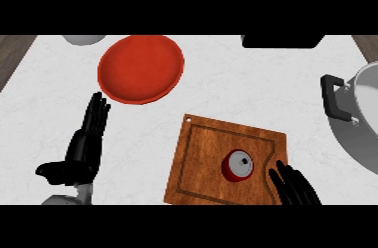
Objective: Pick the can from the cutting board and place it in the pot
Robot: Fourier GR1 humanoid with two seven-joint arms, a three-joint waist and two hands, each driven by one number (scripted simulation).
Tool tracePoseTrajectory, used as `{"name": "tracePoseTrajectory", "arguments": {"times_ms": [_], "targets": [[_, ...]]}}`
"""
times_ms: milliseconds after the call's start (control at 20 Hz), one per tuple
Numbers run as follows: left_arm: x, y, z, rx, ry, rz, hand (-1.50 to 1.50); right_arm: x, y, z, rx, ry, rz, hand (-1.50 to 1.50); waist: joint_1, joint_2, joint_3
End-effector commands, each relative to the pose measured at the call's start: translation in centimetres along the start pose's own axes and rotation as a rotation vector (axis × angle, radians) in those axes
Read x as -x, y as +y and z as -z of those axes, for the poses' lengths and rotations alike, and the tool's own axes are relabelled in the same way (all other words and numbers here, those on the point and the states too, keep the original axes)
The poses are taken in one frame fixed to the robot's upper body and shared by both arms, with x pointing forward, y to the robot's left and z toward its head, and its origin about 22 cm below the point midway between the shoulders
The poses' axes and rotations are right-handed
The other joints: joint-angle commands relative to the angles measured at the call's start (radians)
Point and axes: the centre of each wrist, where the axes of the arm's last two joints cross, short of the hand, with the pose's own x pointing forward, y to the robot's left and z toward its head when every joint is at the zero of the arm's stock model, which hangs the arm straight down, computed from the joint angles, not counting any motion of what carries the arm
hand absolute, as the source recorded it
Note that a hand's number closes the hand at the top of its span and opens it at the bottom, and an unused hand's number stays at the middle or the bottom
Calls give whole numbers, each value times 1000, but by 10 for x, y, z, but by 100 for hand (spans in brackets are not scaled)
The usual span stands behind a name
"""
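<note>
A red can [238,165] with a grey top stands on the wooden cutting board [210,157]. The right hand [297,188], fingers straight, sits just beside the can at the board's lower right. The left hand [85,142] rests open at the left, fingers up. A steel pot [362,127] with a black handle shows at the right edge, and a red plate [140,68] lies on the white counter [251,87].

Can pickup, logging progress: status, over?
Left hand open, resting at left. Right hand open beside can, not gripping. Can upright on cutting board. Pot at right, path unobstructed.
</note>
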Motion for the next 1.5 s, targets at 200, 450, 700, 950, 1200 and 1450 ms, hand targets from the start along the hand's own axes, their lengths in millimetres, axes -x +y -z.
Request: {"name": "tracePoseTrajectory", "arguments": {"times_ms": [200,450,700,950,1200,1450], "targets": [[5,12,10,-23,6,-1,0,-17,38,28,-119,90,-84,-150,-9,-2,2],[13,-12,7,-12,16,-9,0,2,25,33,-102,83,-54,-150,-12,-3,2],[2,-9,-2,-17,4,12,0,6,43,61,-89,100,-75,-150,-8,-3,3],[-3,-2,2,-12,-10,14,0,-8,68,68,-101,102,-87,-150,-7,-4,2],[2,3,-4,-6,5,-3,0,-2,61,73,-114,92,-59,-150,-8,-4,2],[6,2,-8,-26,2,4,0,1,69,83,59,-7,-140,150,-8,-4,2]]}}
